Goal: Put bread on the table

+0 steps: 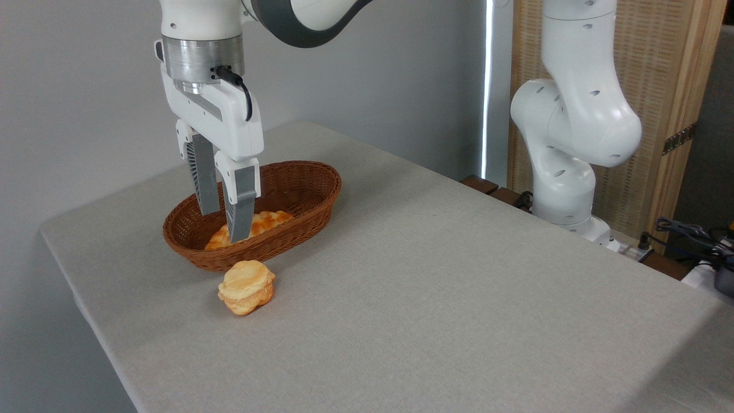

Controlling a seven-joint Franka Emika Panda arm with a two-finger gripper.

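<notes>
the gripper point(225, 225) is positioned over the wicker basket point(309, 215), fingers spread slightly and pinching nothing. the bread point(264, 222) lies in the basket directly beneath the fingertips, its long axis aligned with the basket's length. a round bun point(247, 287) rests on the table point(436, 287) just beside the basket.

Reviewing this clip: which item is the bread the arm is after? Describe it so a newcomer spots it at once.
On the grey table, find the oval brown wicker basket at the left. The bread lies inside it, under the gripper. It is long, golden-orange and braided, unlike the small round pale bun sitting on the table just in front of the basket.
</notes>
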